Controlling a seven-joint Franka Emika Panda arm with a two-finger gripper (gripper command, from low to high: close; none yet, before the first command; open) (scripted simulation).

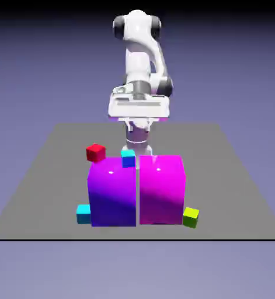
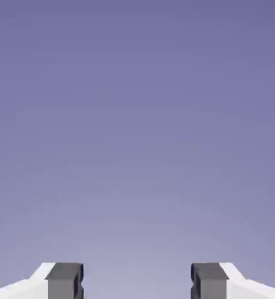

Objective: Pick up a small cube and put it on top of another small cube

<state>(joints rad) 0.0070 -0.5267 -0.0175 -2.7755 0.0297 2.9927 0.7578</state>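
Across the grey rectangular surface [image 1: 221,175], cubes crowd two big blocks, a risky pick for me.
In the exterior view, one tiny plain cyan cube [image 1: 83,214] sits right beside the large glossy violet block [image 1: 112,195], on the exterior view's left; if I descend carelessly, a finger could strike that block. The tiny lime-green cube [image 1: 190,218] lies close to the large magenta block [image 1: 162,190], on the exterior view's right, so a tilted approach could knock it or topple my stack. A second bright-blue cyan cube [image 1: 128,158] is near the blocks' tops, and I could mistake one for the other. In the hand view, my two-finger tool [image 2: 137,283] stands open and empty against plain backdrop; with no cube in sight there, I could misjudge my aim.
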